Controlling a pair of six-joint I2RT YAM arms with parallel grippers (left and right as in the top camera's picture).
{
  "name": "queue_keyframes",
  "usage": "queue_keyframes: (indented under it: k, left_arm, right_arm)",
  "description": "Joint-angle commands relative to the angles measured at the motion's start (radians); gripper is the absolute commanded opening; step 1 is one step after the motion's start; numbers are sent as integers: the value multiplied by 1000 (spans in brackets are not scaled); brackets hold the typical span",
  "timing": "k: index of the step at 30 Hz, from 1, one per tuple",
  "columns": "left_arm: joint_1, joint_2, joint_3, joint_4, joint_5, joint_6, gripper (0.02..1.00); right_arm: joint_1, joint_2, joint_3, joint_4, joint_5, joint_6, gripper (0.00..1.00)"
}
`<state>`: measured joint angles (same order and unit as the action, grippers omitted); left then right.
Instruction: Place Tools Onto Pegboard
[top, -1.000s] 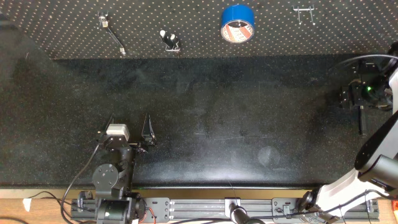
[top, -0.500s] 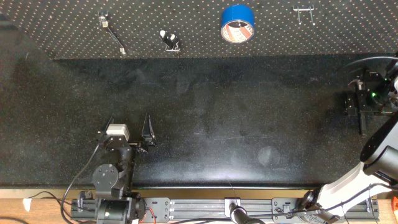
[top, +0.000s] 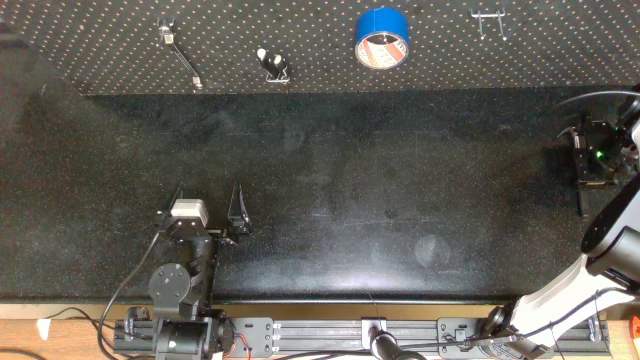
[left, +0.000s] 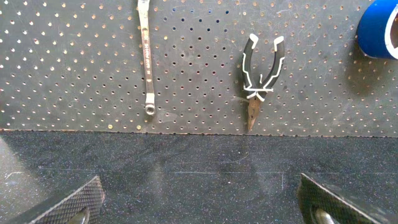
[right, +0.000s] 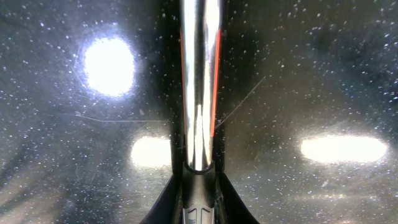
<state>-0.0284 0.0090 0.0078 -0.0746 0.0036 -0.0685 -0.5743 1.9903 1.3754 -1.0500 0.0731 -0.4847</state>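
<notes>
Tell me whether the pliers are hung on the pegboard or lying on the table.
Hung. The pliers hang nose down against the pegboard, handles up, clear of the table.

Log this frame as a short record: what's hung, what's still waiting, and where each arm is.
hung: wrench, pliers, blue tape roll
free hook: upper right of the pegboard
not yet hung: chrome-shafted tool, lying at the right edge of the table
left end effector: open, holding nothing, near its base
right end effector: directly over the tool's shaft
</notes>
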Motion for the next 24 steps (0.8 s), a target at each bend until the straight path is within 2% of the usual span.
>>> queue_keyframes:
  k: [1, 3, 4, 6, 8, 10, 12, 14, 16, 19, 24]
  left_arm:
    - [-5, -6, -2, -6, -8, -5, 996]
    - [-5, -6, -2, -6, -8, -5, 996]
    - [-5, -6, -2, -6, -8, -5, 996]
    - [-5, -6, -2, -6, -8, -5, 996]
    - [-5, -6, -2, -6, -8, -5, 996]
    - [-5, -6, -2, -6, -8, -5, 996]
    - [-5, -6, -2, -6, -8, -5, 998]
    - [-5, -6, -2, -6, -8, -5, 996]
    - [-5, -6, -2, -6, -8, -5, 996]
    - [-5, -6, -2, -6, -8, -5, 996]
    - [-5, -6, -2, -6, -8, -5, 996]
  right_arm:
    - [0, 13, -5, 5, -11, -6, 75]
    - [2, -34, -5, 33, -94, -6, 77]
    - [2, -114, -5, 66, -199, -6, 75]
    - [2, -249, -5, 106, -306, 23, 73]
    - [5, -454, -5, 145, -322, 209, 75]
    - [51, -575, -5, 139, -322, 280, 75]
    - [157, -653, -5, 150, -322, 336, 75]
    - [341, -684, -5, 213, -321, 388, 75]
    - [428, -671, -5, 230, -320, 388, 75]
    - [491, -632, -5, 230, -320, 387, 75]
    - [502, -562, -5, 230, -320, 387, 75]
